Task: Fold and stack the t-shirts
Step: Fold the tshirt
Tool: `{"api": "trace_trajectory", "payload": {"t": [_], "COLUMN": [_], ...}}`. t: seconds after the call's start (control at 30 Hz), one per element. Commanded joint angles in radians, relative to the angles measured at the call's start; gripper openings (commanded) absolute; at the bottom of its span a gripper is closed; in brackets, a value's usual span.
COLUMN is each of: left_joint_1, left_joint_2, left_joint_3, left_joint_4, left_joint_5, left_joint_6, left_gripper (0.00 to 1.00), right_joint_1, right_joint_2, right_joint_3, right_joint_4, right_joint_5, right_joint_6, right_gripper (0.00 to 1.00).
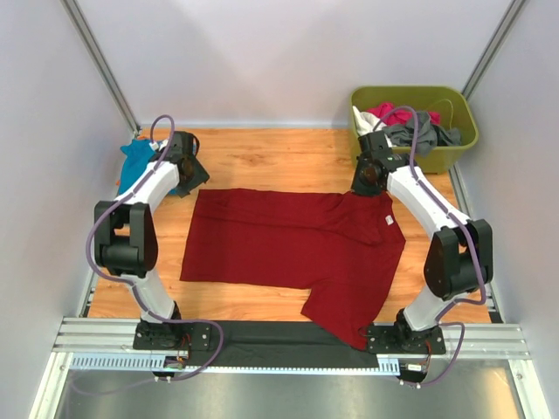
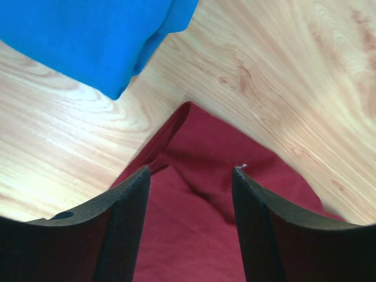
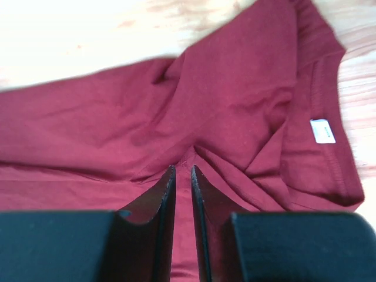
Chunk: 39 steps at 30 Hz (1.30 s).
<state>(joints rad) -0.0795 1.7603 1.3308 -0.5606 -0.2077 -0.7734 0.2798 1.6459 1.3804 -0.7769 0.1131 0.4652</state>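
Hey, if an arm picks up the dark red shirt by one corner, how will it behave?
Probably floppy: the dark red shirt lies flat and puckers into soft folds at the right gripper. It looks like thin cloth, so likely light. Lifted by one corner, the rest would probably sag and drag across the wooden table rather than rise with it.

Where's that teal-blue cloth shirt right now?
From above, the teal-blue shirt lies folded at the wooden table's far left edge, beside the left gripper, apart from the dark red shirt.
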Motion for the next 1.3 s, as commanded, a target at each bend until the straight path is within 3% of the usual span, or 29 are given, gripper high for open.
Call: {"api": "trace_trajectory", "payload": {"t": [0.0,0.33,0.43,0.63,0.7,0.73,0.8,0.83,0.87,1.13,1.23,1.27], "left_joint_1": [-0.014,-0.026,-0.029,-0.029,-0.029,-0.031,-0.029,-0.031,-0.029,-0.029,-0.031,-0.029], "left_joint_2": [0.062,0.085,0.080,0.088,0.088,0.085,0.065,0.059,0.045,-0.025,-0.035,-0.029], "left_joint_3": [0.074,0.025,-0.004,-0.025,-0.021,-0.022,-0.028,-0.031,-0.036,-0.114,-0.081,-0.067], "left_joint_4": [-0.074,-0.127,-0.110,-0.088,-0.087,-0.088,-0.090,-0.091,-0.091,-0.053,-0.048,-0.053], "left_joint_5": [-0.033,-0.068,-0.048,-0.029,-0.029,-0.032,-0.039,-0.047,-0.051,-0.044,-0.032,-0.027], "left_joint_6": [-0.014,0.029,0.051,0.069,0.077,0.077,0.079,0.077,0.074,0.068,0.075,0.085], "left_gripper": [0.64,0.63,0.49,0.46,0.38,0.27,0.17,0.02,0.00,0.01,0.34,0.41], "right_joint_1": [0.013,0.013,0.013,0.013,0.012,0.013,0.013,0.012,0.012,0.012,0.013,0.012], "right_joint_2": [0.020,0.064,0.081,0.100,0.100,0.097,0.091,0.089,0.088,0.089,0.088,0.088], "right_joint_3": [0.043,0.065,0.081,0.091,0.094,0.092,0.089,0.085,0.083,0.075,0.074,0.069], "right_joint_4": [-0.015,-0.028,-0.033,-0.033,-0.035,-0.038,-0.039,-0.036,-0.038,-0.033,-0.033,-0.033], "right_joint_5": [-0.006,-0.004,-0.009,-0.016,-0.016,-0.013,-0.007,-0.007,-0.006,-0.016,-0.018,-0.021], "right_joint_6": [0.013,0.007,0.003,0.006,0.004,0.003,0.004,0.006,0.006,0.013,0.013,0.015], "right_gripper": [0.18,0.18,0.17,0.17,0.16,0.15,0.15,0.15,0.15,0.13,0.13,0.12]}}
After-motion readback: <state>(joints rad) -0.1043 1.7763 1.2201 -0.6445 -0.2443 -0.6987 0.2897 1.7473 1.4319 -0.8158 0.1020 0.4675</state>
